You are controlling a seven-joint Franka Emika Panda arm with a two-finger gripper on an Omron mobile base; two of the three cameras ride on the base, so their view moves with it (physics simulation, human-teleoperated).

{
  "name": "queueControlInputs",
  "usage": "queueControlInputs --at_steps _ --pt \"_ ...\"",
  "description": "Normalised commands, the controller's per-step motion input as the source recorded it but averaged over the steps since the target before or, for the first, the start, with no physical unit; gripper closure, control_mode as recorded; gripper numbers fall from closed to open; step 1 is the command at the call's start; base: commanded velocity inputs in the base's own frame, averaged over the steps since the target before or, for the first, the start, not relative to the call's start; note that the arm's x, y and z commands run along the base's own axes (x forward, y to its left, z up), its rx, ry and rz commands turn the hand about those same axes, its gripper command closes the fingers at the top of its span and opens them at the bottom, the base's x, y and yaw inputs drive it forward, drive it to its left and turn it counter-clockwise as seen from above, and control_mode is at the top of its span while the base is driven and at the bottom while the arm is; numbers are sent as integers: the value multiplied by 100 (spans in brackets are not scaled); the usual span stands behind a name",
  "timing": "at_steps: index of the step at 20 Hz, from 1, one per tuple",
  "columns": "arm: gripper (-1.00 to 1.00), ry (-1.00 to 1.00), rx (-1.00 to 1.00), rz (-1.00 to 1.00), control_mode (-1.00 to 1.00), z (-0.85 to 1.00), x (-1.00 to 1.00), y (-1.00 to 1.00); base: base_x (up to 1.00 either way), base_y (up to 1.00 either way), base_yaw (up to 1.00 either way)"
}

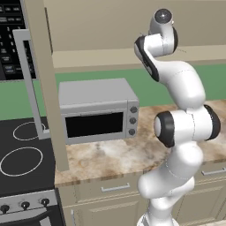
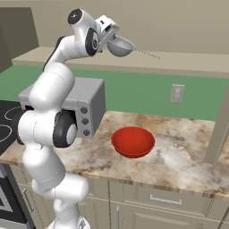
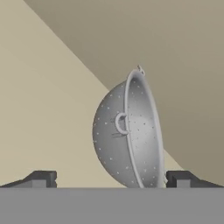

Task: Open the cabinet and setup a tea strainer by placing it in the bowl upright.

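Gripper (image 2: 117, 36) up inside open cabinet (image 2: 179, 27), jaws spread wide, nothing clamped. Strainer (image 2: 121, 46) sits on cabinet shelf right at fingertips (image 3: 178, 178). Red bowl (image 2: 133, 142) down on counter (image 2: 188, 156), right of microwave (image 2: 87, 107).

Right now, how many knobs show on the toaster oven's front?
3, stacked in a column on the right of the toaster oven: top knob, middle knob, bottom knob. None seem hidden.

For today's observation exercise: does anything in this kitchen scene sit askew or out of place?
No. The tea strainer lies in the open cabinet, in front of the open gripper, and it is upright. The red bowl sits normally on the counter below.
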Motion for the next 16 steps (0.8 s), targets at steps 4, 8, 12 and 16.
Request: queueControlInputs --at_steps 4,8,12,16 --pt "-100 1 0 -1 -100 -1 15 -5 0 0 0" --pt "-100 1 0 0 -100 0 11 -15 0 0 0" --pt "-100 2 0 -1 -100 -1 12 -14 0 0 0" --pt "-100 4 0 -1 -100 -4 18 -11 0 0 0"
